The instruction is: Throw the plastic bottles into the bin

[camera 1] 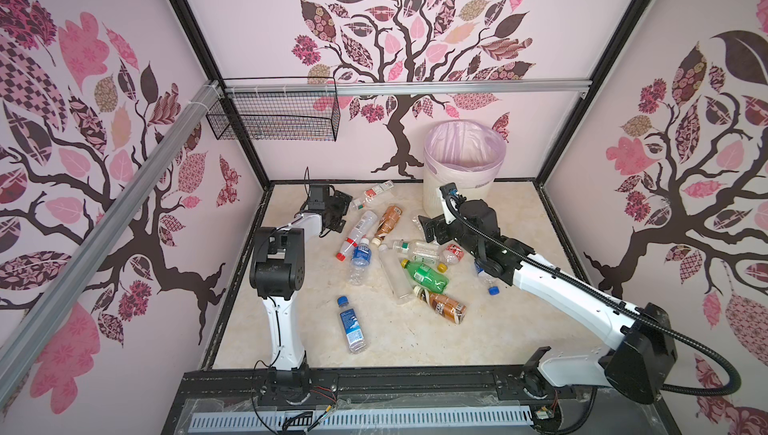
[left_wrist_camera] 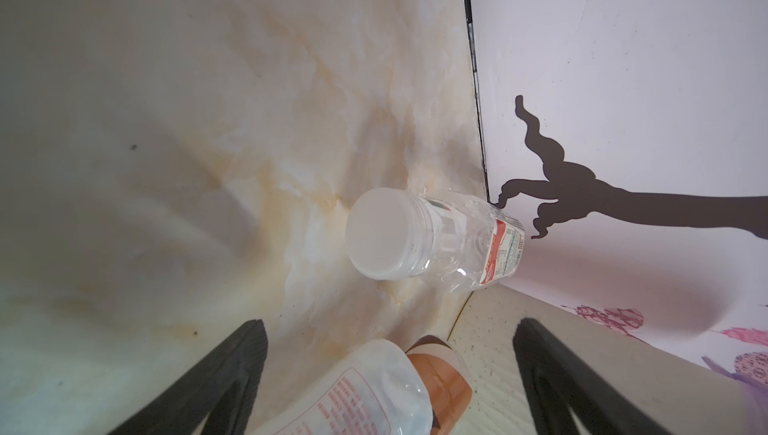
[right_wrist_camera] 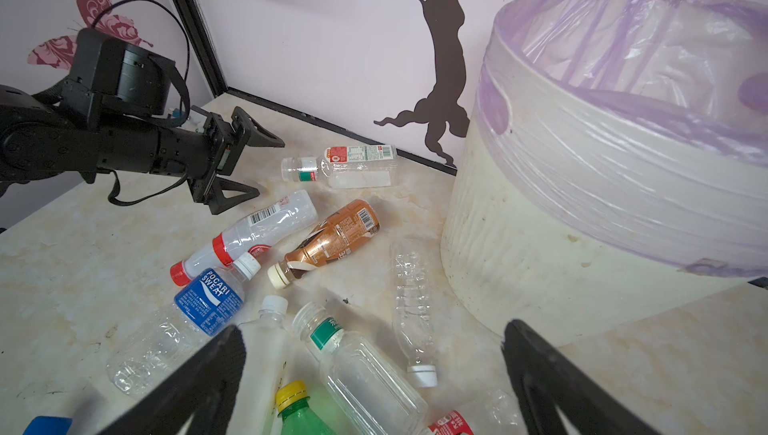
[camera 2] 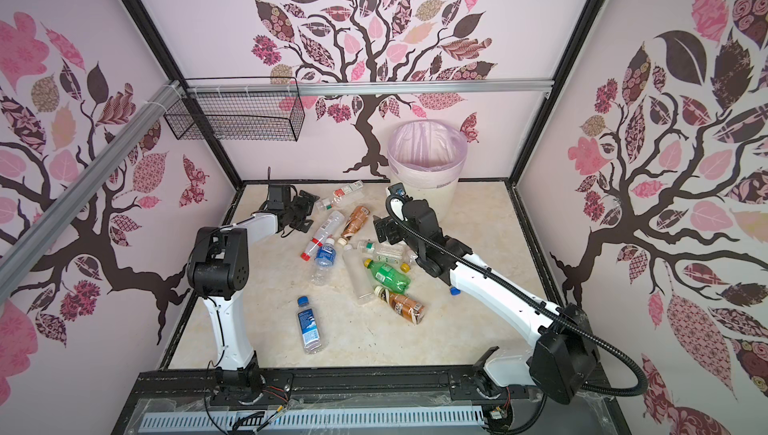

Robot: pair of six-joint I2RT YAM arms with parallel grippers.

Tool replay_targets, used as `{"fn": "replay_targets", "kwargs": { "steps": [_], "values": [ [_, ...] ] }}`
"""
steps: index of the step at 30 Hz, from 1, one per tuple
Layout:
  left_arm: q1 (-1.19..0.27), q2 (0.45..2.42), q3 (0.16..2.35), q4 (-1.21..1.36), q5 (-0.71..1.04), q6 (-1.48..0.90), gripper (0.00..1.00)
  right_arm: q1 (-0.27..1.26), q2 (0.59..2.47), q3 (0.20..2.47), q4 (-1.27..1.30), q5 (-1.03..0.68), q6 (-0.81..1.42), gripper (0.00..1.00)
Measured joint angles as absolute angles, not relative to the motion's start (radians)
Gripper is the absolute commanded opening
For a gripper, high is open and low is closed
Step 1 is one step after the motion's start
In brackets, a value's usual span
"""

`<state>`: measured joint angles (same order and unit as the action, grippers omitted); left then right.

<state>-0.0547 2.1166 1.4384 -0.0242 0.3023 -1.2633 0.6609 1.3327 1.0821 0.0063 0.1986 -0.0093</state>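
Marbled cream worktop (camera 1: 395, 337), enclosed by tree-patterned walls (camera 1: 415, 38). Item: plastic bottles (camera 1: 426, 276), all lying loose on the worktop, none seen inside the bin (camera 1: 432, 188), which stands at the back right. Left hand (camera 1: 347, 212): fingers apart, empty, aimed at a white-capped clear bottle (left_wrist_camera: 432, 242) lying near the back wall, cap towards it. Right hand (camera 1: 426, 229): fingers apart, empty, over the heap beside the bin. Handling note: bottle best taken across its body, not end-on at the cap. Thin plastic likely dents or slips, so close gently, clear of the neighbouring brown-labelled bottle (left_wrist_camera: 444, 383).
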Motion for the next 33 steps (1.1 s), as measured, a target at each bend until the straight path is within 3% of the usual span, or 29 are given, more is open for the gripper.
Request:
{"fn": "replay_targets", "kwargs": {
  "steps": [33],
  "values": [
    [-0.054, 2.263, 1.559, 0.012, 0.334, -1.247, 0.77, 0.661, 1.409, 1.093, 0.043, 0.208, -0.023, 0.99]
  ]
}}
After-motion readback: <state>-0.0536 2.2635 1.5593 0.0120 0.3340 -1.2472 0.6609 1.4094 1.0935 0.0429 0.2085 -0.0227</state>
